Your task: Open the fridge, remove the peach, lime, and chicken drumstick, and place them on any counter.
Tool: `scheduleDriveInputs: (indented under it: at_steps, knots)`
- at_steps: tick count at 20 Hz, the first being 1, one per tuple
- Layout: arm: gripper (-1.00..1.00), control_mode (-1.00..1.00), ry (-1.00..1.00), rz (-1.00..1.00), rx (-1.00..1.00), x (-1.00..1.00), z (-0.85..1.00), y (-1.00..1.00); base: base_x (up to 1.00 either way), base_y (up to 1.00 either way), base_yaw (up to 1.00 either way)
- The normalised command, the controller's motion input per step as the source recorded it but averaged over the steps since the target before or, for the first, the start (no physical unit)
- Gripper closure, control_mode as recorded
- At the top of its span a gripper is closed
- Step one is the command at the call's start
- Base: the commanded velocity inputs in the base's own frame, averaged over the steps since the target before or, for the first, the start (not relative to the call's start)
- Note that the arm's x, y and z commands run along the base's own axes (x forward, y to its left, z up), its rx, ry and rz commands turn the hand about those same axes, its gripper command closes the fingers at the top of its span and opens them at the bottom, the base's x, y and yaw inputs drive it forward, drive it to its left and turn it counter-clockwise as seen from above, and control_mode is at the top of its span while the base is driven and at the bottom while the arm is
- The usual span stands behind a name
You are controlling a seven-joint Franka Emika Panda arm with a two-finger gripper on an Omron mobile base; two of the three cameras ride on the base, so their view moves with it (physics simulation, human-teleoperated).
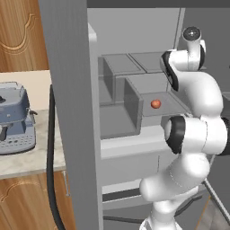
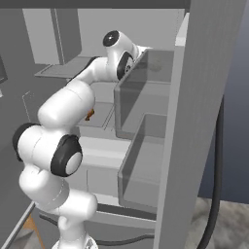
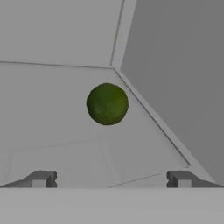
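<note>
Wide-spread end effector (image 3: 111, 179), lime (image 3: 107, 104) ahead between its fingertips, untouched, near fridge wall (image 3: 183, 74).

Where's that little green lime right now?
The lime sits on a grey fridge shelf near its back corner, in the hand view, straight ahead of the open end effector and not touching it.

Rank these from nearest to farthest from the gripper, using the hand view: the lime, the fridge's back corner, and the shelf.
1. Shelf: reaches right up to the tips of the open gripper.
2. Lime: ahead, centred, resting on the shelf.
3. Back corner: beyond the lime, upper middle.
</note>
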Motion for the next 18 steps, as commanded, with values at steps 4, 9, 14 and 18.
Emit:
scheduleDriveInputs:
  at_steps: [4, 9, 14, 18]
  knots:
    - [-1.0, -1.0, -0.06, 0.0, 0.0, 0.73, -0.14, -0.18, 0.0, 0.0, 0.0]
    - [-1.0, -1.0, -0.01, 0.0, 0.0, 0.75, -0.12, -0.17, 0.0, 0.0, 0.0]
    - [-1.0, -1.0, 0.0, 0.0, 0.0, 0.67, -0.08, -0.13, 0.0, 0.0, 0.0]
    - [-1.0, -1.0, 0.07, 0.0, 0.0, 0.3, -0.01, -0.17, 0.0, 0.0, 0.0]
